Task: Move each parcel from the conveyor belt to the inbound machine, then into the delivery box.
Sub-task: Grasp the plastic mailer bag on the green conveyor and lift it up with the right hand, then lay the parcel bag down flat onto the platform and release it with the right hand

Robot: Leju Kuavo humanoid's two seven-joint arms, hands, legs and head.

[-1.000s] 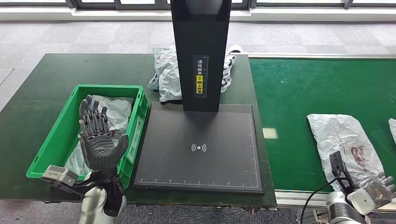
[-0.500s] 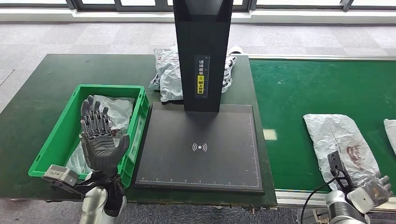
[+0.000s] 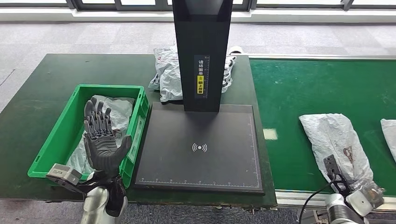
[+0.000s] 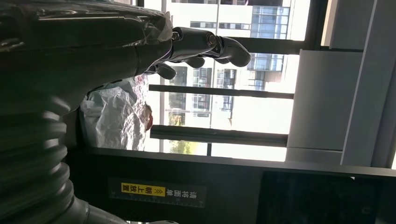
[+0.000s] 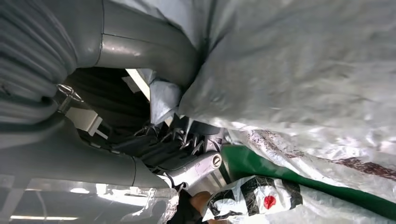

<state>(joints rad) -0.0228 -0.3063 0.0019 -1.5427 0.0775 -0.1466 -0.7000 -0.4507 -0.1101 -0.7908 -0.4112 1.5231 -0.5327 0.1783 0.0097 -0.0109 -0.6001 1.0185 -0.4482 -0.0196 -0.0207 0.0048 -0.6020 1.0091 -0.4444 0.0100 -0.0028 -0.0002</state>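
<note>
1. Left hand (image 3: 103, 140) is raised palm-up over the near right corner of the green delivery box (image 3: 60, 126); fingers spread apart, holding nothing.
2. The left wrist view shows its dark fingers (image 4: 205, 44) extended in the air, not touching anything.
3. Right hand (image 3: 369, 196) is at the near edge of the conveyor belt (image 3: 299, 88), under the near end of the grey parcel (image 3: 336, 140).
4. The right wrist view shows the thumb (image 5: 144, 51) pressed against the parcel's wrap (image 5: 303, 70); a full grip cannot be told.
5. That parcel lies lengthwise on the belt, right of the inbound machine (image 3: 201, 144), well apart from it.
6. A second parcel (image 3: 388, 133) sits at the right edge of the belt.
7. One bagged parcel (image 3: 112, 109) lies inside the box, behind the left hand.
8. More bags (image 3: 168, 74) are piled behind the machine's black post (image 3: 201, 46).
</note>
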